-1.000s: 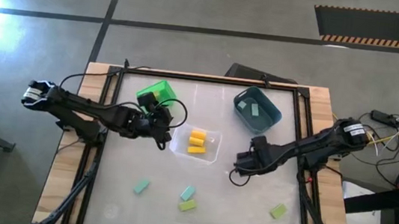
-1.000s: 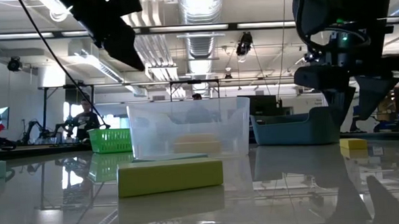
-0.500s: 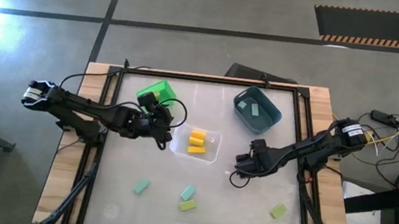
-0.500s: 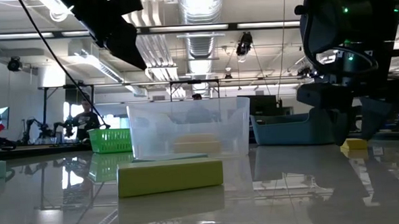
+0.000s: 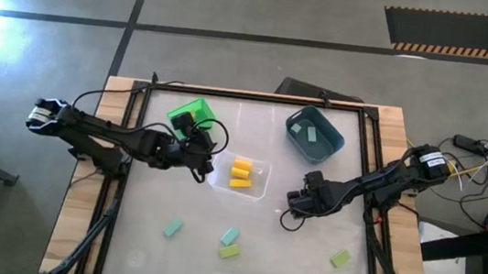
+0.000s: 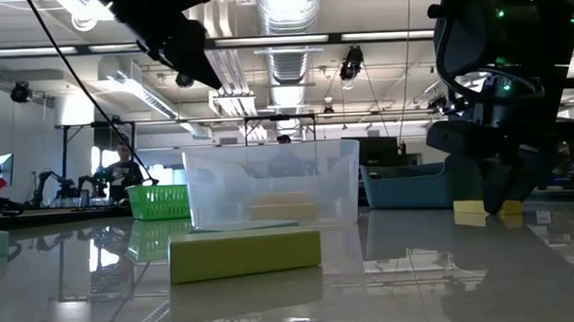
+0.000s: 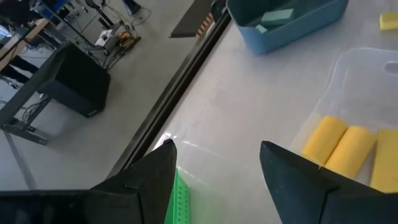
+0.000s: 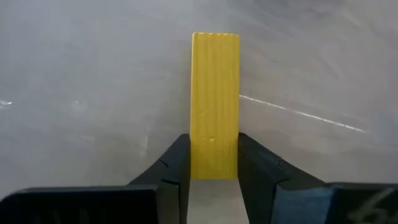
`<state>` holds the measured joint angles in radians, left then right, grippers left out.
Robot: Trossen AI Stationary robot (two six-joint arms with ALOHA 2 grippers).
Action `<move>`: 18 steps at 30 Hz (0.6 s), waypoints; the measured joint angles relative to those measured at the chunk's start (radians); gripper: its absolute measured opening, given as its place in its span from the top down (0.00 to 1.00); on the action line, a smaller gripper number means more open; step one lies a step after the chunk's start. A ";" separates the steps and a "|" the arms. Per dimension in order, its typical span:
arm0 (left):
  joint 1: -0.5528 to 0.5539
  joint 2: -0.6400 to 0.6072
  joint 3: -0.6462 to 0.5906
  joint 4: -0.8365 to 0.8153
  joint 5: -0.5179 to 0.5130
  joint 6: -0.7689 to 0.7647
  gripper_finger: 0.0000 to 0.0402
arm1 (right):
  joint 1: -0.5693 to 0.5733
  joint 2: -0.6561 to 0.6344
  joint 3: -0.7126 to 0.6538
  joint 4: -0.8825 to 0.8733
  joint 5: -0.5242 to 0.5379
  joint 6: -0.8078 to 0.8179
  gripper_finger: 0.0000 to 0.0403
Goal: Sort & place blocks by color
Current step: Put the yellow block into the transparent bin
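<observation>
The right gripper (image 8: 214,171) straddles a yellow block (image 8: 214,102) on the table, fingers touching its sides; clamp squarely, lift straight, carry toward ten o'clock to the clear bin (image 5: 241,175); the left gripper (image 7: 214,171) hangs spread above that bin's nine o'clock edge.

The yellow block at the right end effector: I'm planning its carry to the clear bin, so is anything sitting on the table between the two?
Nothing visible does. The right end effector straddles the yellow block, and the table between it and the clear bin is bare; the loose blocks lie nearer the front edge.
</observation>
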<state>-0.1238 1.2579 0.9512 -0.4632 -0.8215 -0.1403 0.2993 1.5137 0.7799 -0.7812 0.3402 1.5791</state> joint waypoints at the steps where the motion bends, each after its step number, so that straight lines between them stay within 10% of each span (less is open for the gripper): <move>1: 0.000 0.000 0.000 0.008 0.000 0.000 0.47 | 0.000 -0.001 0.000 0.006 0.000 -0.009 0.79; 18: -0.033 0.000 0.011 0.046 0.002 -0.009 0.47 | 0.002 -0.073 0.243 -0.040 -0.028 -0.478 0.79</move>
<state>-0.1572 1.2576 0.9627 -0.4176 -0.8196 -0.1493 0.3008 1.4409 1.0226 -0.8217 0.3123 1.1008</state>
